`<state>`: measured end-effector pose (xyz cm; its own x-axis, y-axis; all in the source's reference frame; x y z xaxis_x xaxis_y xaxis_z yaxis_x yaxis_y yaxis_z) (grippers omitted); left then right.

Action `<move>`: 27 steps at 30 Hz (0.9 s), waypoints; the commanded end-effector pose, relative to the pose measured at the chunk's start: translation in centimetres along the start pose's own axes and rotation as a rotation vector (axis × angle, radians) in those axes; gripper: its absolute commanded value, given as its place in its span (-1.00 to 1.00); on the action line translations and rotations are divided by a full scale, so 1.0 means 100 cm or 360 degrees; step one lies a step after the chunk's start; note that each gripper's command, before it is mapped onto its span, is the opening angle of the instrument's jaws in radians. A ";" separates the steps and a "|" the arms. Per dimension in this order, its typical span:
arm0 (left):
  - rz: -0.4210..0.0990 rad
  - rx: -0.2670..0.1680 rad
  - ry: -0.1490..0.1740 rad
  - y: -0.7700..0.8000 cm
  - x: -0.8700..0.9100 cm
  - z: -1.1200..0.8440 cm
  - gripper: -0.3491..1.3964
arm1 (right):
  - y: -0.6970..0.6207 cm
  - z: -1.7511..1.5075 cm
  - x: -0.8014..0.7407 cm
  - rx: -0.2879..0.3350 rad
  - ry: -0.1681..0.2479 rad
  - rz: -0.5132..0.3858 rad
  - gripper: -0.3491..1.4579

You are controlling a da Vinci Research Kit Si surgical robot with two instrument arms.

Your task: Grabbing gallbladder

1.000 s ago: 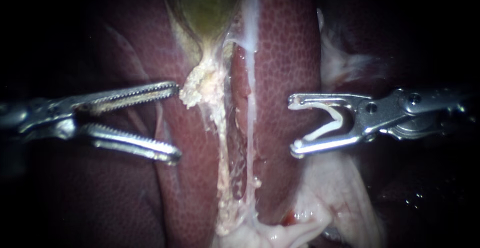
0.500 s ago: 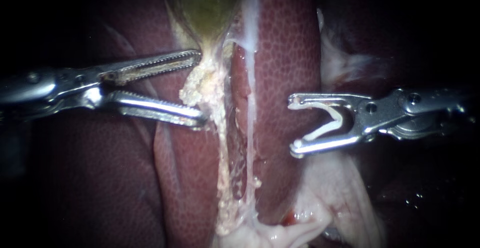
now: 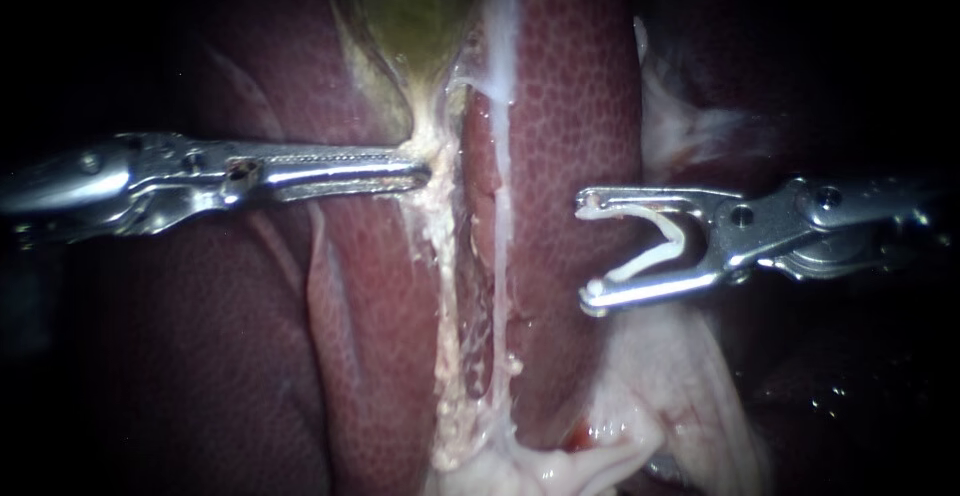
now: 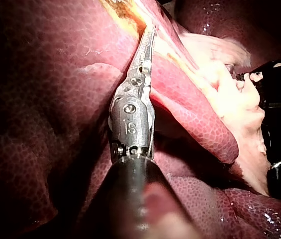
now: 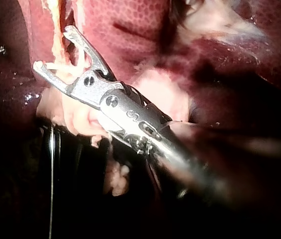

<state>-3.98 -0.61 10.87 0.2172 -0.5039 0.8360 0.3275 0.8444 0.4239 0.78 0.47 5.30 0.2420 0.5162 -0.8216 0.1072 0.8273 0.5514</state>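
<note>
**Left jaws closed at the gallbladder's neck; the hold is untested**

The liver (image 3: 570, 106) fills the scene in dark red, mottled lobes. The gallbladder (image 3: 415, 11) lies greenish in the cleft between two lobes, at the top of the endoscope view. It tapers down to a narrow pale neck, and a ragged pale strand (image 3: 445, 286) runs on below that.

The left instrument (image 3: 420, 168) reaches across the liver, and its jaws are pressed together on the pale tissue at the neck. In the left wrist view the tips are buried in yellowish tissue.

The right instrument (image 3: 588, 252) hangs well apart over the other lobe. Its jaws stand wide with a white clip (image 3: 672, 236) seated between them, one leg against each jaw.

The grab itself looks made. The next move probably calls for a slow, light pull away from the liver to prove the bite. The tissue here looks crumbly and could tear or slip out.
</note>
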 end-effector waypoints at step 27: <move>-0.0094 -0.0085 -0.0082 0.0017 -0.0091 -0.0085 -1.00 | 0.0001 0.0000 0.0000 -0.0001 0.0000 0.0001 0.04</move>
<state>-3.33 -0.17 9.87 0.1489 -0.5430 0.8264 0.3881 0.8008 0.4562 0.79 0.48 5.30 0.2421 0.5164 -0.8214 0.1060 0.8275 0.5514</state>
